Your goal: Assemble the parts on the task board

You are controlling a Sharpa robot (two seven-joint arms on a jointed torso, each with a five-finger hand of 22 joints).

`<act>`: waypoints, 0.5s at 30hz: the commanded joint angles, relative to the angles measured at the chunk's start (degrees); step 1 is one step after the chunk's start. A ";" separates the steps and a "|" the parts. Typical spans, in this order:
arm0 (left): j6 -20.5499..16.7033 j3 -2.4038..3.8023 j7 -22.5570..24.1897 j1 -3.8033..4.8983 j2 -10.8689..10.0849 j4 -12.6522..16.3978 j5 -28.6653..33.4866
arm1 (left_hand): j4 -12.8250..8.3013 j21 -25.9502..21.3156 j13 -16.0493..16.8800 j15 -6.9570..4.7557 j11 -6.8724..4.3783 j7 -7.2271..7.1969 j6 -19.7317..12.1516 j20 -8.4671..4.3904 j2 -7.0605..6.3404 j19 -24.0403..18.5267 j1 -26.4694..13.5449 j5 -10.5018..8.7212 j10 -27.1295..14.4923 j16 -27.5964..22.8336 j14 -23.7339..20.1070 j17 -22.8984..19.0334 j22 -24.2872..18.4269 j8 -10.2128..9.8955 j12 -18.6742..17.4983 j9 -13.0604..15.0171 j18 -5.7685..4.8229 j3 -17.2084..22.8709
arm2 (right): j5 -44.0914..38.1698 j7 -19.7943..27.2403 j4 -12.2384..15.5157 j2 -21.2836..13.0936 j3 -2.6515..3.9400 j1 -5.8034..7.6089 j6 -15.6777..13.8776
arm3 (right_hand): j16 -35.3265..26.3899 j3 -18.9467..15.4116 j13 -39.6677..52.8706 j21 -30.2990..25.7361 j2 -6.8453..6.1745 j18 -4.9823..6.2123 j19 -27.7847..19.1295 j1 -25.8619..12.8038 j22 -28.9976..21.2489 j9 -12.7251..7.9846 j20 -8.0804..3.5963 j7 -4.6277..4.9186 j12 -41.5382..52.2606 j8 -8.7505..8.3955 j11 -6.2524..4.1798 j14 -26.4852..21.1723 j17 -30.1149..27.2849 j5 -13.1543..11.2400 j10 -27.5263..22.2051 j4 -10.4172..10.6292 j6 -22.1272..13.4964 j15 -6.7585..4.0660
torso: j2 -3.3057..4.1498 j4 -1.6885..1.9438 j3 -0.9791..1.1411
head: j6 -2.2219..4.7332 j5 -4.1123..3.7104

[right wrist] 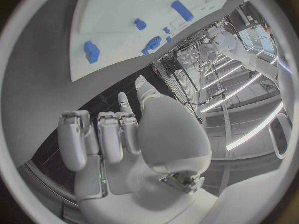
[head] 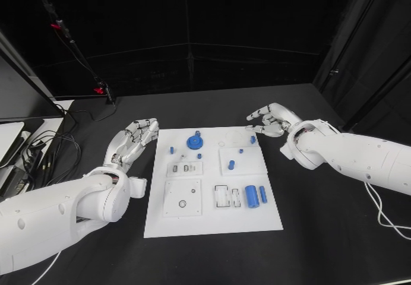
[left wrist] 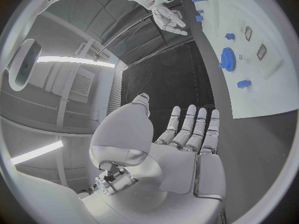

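Parts (head: 252, 196) loose on task board (head: 214, 219)

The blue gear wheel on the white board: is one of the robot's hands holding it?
No. The blue gear wheel lies on the white board, with the left hand and right hand both off to the sides.

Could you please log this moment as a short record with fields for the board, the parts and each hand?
board: white task board flat on the black table, between the two hands
parts: blue gear near the far edge; large blue cylinder with a thinner blue pin beside it, on the board's right
left hand: beside the board's left edge, fingers extended, holding nothing
right hand: off the board's far right corner, fingers curled, holding nothing
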 commanded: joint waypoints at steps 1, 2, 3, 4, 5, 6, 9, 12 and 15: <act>0.46 0.05 12.26 0.04 -0.07 0.07 -0.33 | 0.02 0.39 0.04 -0.04 -0.02 9.19 0.28 -0.05 0.18 0.06 0.49 0.29 0.22 0.25 0.47 0.06 0.06 -0.26 0.13 -0.01 0.10 -0.45 | -3.79 -1.13 -1.22 0.31 0.04 -0.43 2.76 | 0.14 -0.48 15.08 0.18 0.11 -0.42 6.06 0.71 15.10 -0.12 -0.67 -0.08 0.15 -0.46 -0.78 5.95 15.10 -0.62 6.07 0.10 -0.82 -0.51 | 0.04 0.02 0.04 | 0.10 -0.22; 0.45 0.05 12.27 0.03 -0.10 0.08 -0.33 | 0.02 0.39 0.04 -0.04 -0.02 9.19 0.28 -0.05 0.18 0.06 0.49 0.29 0.22 0.25 0.47 0.06 0.06 -0.26 0.13 -0.01 0.10 -0.45 | -3.93 -1.28 -1.59 0.41 0.04 -0.59 2.99 | 0.14 -0.58 15.08 0.18 0.10 -0.42 6.06 0.76 15.10 -0.15 -0.77 -0.15 0.15 -0.51 -0.89 5.95 15.10 -0.71 6.07 0.16 -1.08 -0.61 | 0.06 0.07 0.00 | 0.12 -0.27; 0.45 0.05 12.28 0.03 -0.12 0.09 -0.33 | 0.02 0.39 0.04 -0.04 -0.02 9.19 0.28 -0.05 0.18 0.06 0.49 0.29 0.22 0.25 0.47 0.06 0.06 -0.26 0.13 -0.01 0.10 -0.45 | -4.04 -1.44 -1.93 0.50 0.04 -0.74 3.22 | 0.14 -0.64 15.08 0.18 0.09 -0.42 6.06 0.82 15.10 -0.17 -0.84 -0.18 0.15 -0.54 -0.96 5.95 15.10 -0.77 6.07 0.19 -1.27 -0.68 | 0.04 0.06 -0.03 | 0.06 -0.30; 0.44 0.05 12.29 0.03 -0.14 0.09 -0.33 | 0.02 0.39 0.04 -0.04 -0.02 9.19 0.28 -0.05 0.18 0.06 0.49 0.29 0.22 0.25 0.47 0.06 0.06 -0.26 0.13 -0.01 0.10 -0.45 | -4.11 -1.58 -2.17 0.56 0.04 -0.85 3.42 | 0.14 -0.68 15.08 0.18 0.09 -0.42 6.06 0.87 15.10 -0.19 -0.89 -0.20 0.15 -0.56 -1.00 5.95 15.10 -0.82 6.07 0.22 -1.42 -0.73 | 0.05 0.05 -0.03 | 0.04 -0.32; 0.43 0.04 12.30 0.02 -0.15 0.09 -0.33 | 0.02 0.39 0.04 -0.04 -0.02 9.19 0.28 -0.05 0.18 0.06 0.49 0.29 0.22 0.25 0.47 0.06 0.06 -0.26 0.13 -0.01 0.10 -0.45 | -4.20 -1.83 -2.49 0.64 0.04 -0.99 3.78 | 0.14 -0.73 15.08 0.18 0.09 -0.42 6.06 0.90 15.10 -0.20 -0.94 -0.20 0.15 -0.56 -1.02 5.95 15.10 -0.87 6.07 0.24 -1.53 -0.76 | 0.05 0.04 -0.03 | 0.04 -0.32; 0.43 0.04 12.31 0.02 -0.16 0.08 -0.33 | 0.02 0.39 0.04 -0.04 -0.02 9.19 0.28 -0.05 0.18 0.06 0.49 0.29 0.22 0.25 0.47 0.06 0.06 -0.26 0.13 -0.01 0.10 -0.45 | -4.29 -2.07 -2.73 0.69 0.04 -1.09 4.12 | 0.14 -0.78 15.08 0.18 0.07 -0.42 6.06 0.93 15.10 -0.21 -0.98 -0.21 0.15 -0.58 -1.04 5.95 15.10 -0.92 6.07 0.26 -1.68 -0.80 | 0.06 0.05 -0.02 | 0.03 -0.33; 0.44 0.04 12.31 0.00 -0.17 0.10 -0.33 | 0.02 0.39 0.04 -0.04 -0.02 9.19 0.28 -0.05 0.18 0.06 0.49 0.29 0.22 0.25 0.47 0.06 0.06 -0.26 0.13 -0.01 0.10 -0.45 | -4.48 -2.58 -3.31 0.81 0.04 -1.28 5.08 | 0.14 -1.01 15.08 0.18 -0.05 -0.42 6.06 1.06 15.10 -0.28 -1.13 -0.25 0.15 -0.63 -1.14 5.95 15.10 -1.08 6.07 0.35 -2.31 -0.93 | 0.06 0.07 -0.01 | -0.03 -0.32; 0.43 0.04 12.32 -0.01 -0.22 0.13 -0.33 | 0.03 0.41 0.04 -0.04 -0.02 9.19 0.33 -0.05 0.20 0.06 0.60 0.39 0.27 0.27 0.51 0.06 0.04 -0.27 0.16 -0.01 0.10 -0.54 | -4.80 -3.03 -3.96 0.88 0.04 -1.52 6.31 | 0.14 -1.17 15.08 0.18 -0.17 -0.42 6.06 1.17 15.10 -0.32 -1.23 -0.32 0.15 -0.65 -1.24 5.95 15.10 -1.14 6.07 0.39 -2.74 -1.02 | 0.04 0.05 -0.04 | -0.07 -0.37; 0.39 0.04 12.32 -0.02 -0.26 0.11 -0.33 | 0.03 0.41 0.04 -0.04 -0.02 9.19 0.33 -0.05 0.20 0.06 0.60 0.39 0.27 0.27 0.51 0.06 0.04 -0.27 0.16 -0.01 0.10 -0.54 | -5.00 -3.03 -4.21 0.85 0.04 -1.73 6.80 | 0.14 -1.25 15.08 0.18 -0.25 -0.42 6.06 1.23 15.10 -0.32 -1.28 -0.36 0.15 -0.63 -1.29 5.95 15.10 -1.16 6.07 0.41 -2.91 -1.06 | 0.05 0.01 -0.06 | -0.11 -0.42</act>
